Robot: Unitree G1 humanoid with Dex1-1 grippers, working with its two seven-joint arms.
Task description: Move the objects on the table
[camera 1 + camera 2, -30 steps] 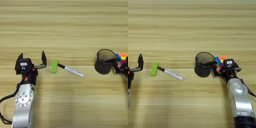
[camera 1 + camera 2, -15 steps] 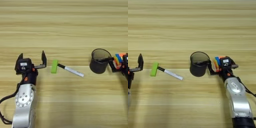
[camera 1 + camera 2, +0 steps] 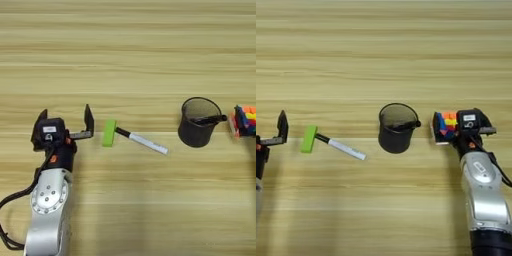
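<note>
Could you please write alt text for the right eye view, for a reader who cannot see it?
The right gripper is open at a multicoloured puzzle cube beside a black mesh cup on a wooden table. Further left lie a white marker and a lime-green block, with the left gripper at the edge.

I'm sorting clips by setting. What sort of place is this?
Probably a lab test bench for tabletop handling: a bare wooden table with unrelated props, namely a puzzle cube, mesh cup, marker and green block, between two robot arms.
</note>
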